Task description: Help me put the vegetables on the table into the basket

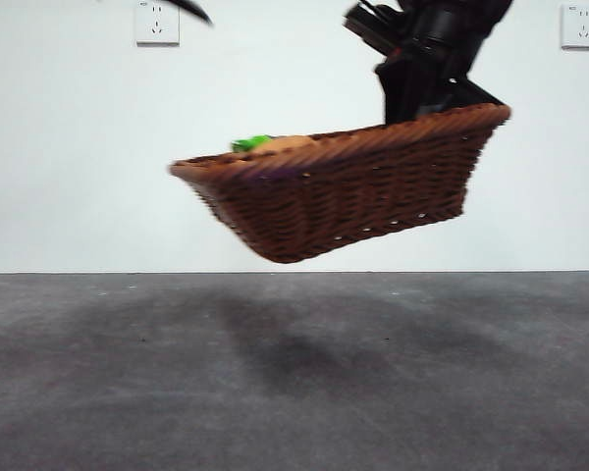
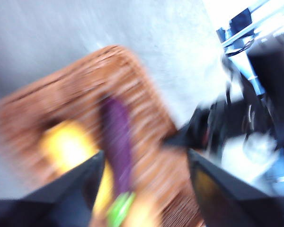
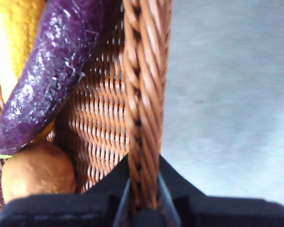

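The wicker basket (image 1: 344, 186) hangs tilted in the air well above the table (image 1: 294, 392). My right gripper (image 1: 424, 103) is shut on its braided rim (image 3: 144, 94) at the raised end. Inside lie the purple eggplant (image 3: 47, 80), the yellow corn cob (image 3: 12, 33) and the brown potato (image 3: 38, 172). In the front view only the eggplant's green stem end (image 1: 250, 143) and a brown bump beside it show over the rim. My left gripper (image 2: 146, 156) is open and empty above the basket (image 2: 75, 90), over the eggplant (image 2: 117, 137) and corn (image 2: 68, 149). That view is blurred.
The basket's shadow (image 1: 294, 353) falls on the table under it. A white wall with two sockets (image 1: 157, 22) (image 1: 581, 25) stands behind. A black arm tip (image 1: 191, 10) shows at the top left. The other arm and some equipment (image 2: 255, 94) show in the left wrist view.
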Available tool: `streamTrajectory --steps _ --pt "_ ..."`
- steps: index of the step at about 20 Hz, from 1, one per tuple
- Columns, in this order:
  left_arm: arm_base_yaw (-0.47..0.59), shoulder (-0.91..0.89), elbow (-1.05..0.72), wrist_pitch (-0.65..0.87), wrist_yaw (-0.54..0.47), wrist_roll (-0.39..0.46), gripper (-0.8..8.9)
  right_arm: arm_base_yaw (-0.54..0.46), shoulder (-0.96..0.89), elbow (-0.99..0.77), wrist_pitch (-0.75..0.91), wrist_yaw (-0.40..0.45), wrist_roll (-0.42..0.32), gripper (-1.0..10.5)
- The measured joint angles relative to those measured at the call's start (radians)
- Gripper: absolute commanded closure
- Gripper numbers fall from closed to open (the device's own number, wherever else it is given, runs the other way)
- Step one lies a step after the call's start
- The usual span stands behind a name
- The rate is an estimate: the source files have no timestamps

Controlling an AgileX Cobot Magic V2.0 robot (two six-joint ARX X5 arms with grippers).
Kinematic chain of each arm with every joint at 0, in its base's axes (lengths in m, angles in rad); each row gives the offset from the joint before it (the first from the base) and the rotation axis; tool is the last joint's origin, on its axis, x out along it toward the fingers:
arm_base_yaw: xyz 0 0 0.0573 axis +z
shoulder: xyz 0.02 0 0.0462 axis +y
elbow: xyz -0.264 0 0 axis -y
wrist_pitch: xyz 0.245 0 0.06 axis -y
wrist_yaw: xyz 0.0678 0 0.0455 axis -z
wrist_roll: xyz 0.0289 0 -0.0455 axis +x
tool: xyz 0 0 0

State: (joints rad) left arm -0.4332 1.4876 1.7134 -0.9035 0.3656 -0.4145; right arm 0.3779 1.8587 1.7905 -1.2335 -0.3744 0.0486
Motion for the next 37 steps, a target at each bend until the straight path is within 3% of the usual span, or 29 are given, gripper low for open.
streamTrajectory --steps 1,4,6,8,15,23,27,28,29,31,32,37 --pt "0.0 -0.051 0.0 -0.066 -0.053 0.091 8.38 -0.031 0.0 0.0 0.002 0.0 0.0 9.6" --pt "-0.008 -0.155 0.0 -0.266 -0.16 0.344 8.21 -0.122 0.0 0.0 0.024 0.019 0.0 9.6" --pt "-0.011 -0.209 0.0 -0.39 -0.18 0.424 8.21 -0.181 0.0 0.0 0.031 0.029 0.0 9.6" --pt "-0.011 -0.25 0.0 -0.419 -0.18 0.451 8.21 -0.235 0.005 0.0 0.032 0.029 -0.009 9.6" --pt "-0.061 -0.425 -0.055 -0.418 -0.176 0.444 8.21 -0.32 0.135 0.0 0.044 0.025 -0.049 9.6" --pt "-0.072 -0.721 -0.437 -0.42 -0.18 0.379 8.21 -0.374 0.287 0.0 0.098 -0.026 -0.089 9.6" --pt "-0.072 -0.767 -0.523 -0.42 -0.193 0.352 8.21 -0.375 0.325 0.001 0.127 -0.03 -0.101 9.6" --pt "-0.072 -0.773 -0.523 -0.42 -0.208 0.349 8.21 -0.375 0.326 0.003 0.127 -0.03 -0.101 9.4" --pt "-0.072 -0.777 -0.523 -0.42 -0.227 0.348 8.21 -0.375 0.327 0.003 0.127 -0.026 -0.1 8.1" --pt "-0.072 -0.783 -0.523 -0.42 -0.233 0.341 8.21 -0.372 0.33 0.003 0.122 0.016 -0.085 4.5" --pt "-0.072 -0.783 -0.523 -0.42 -0.232 0.334 8.21 -0.371 0.332 0.003 0.111 0.039 -0.08 3.8" --pt "-0.072 -0.79 -0.523 -0.42 -0.224 0.268 8.21 -0.349 0.324 0.003 0.113 0.088 -0.052 3.8"
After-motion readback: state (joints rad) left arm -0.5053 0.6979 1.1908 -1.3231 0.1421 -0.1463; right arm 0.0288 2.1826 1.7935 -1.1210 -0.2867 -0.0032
